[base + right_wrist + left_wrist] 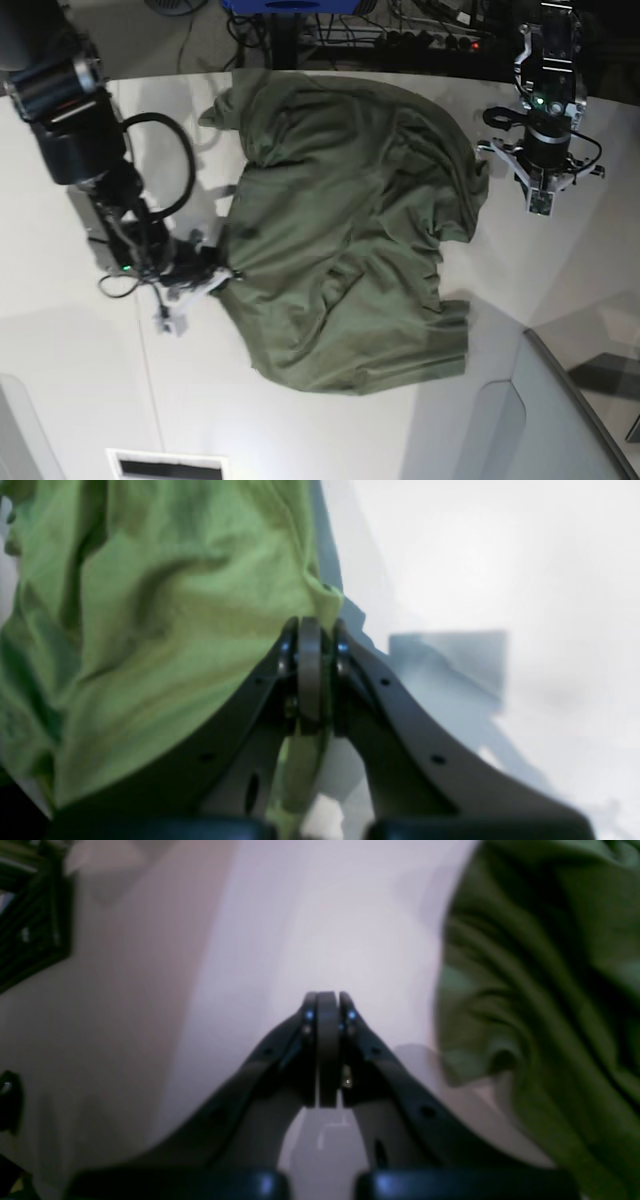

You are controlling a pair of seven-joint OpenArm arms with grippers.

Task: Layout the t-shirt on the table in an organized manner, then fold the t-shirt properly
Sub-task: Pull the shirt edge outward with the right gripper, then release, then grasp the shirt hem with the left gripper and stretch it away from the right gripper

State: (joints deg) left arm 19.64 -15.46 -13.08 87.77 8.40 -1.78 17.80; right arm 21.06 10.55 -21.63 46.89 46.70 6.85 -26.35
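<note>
Rt wrist view, nearest: right gripper [316, 630] with jaws clamped together on a fold at the t-shirt [165, 630] edge; a strip of green cloth shows between the fingers [310, 670] and hangs below them. Beyond the tips, crumpled cloth fills the left half of this view, bare table [500, 555] the right half, w/ the gripper's shadow on it.

Lt wrist view, nearest: left gripper [327, 996] w/ jaws pressed together, nothing between them. Tips sit over bare table [325, 915]; t-shirt [540, 990] lies at right, apart from the tips, cloth heavily creased.

Base view gives what neither wrist cam does: the whole garment. T-shirt [345, 250] lies mid-table [330, 430], crumpled and unevenly spread, lower hem ragged, folds bunched toward its right side. Right gripper [222, 272] meets the cloth's left edge, on this view's left; cloth puckers toward the grip point. Left gripper [540, 207] is on this view's right, pointing down, near the shirt's right edge but not touching. Whether the pinched edge is lifted off the table: cannot tell. Far side: cables [420, 35] and a blue object [290, 6] beyond the table's curved rim. Near corner, lower right: grey-white angled panel [540, 420].
</note>
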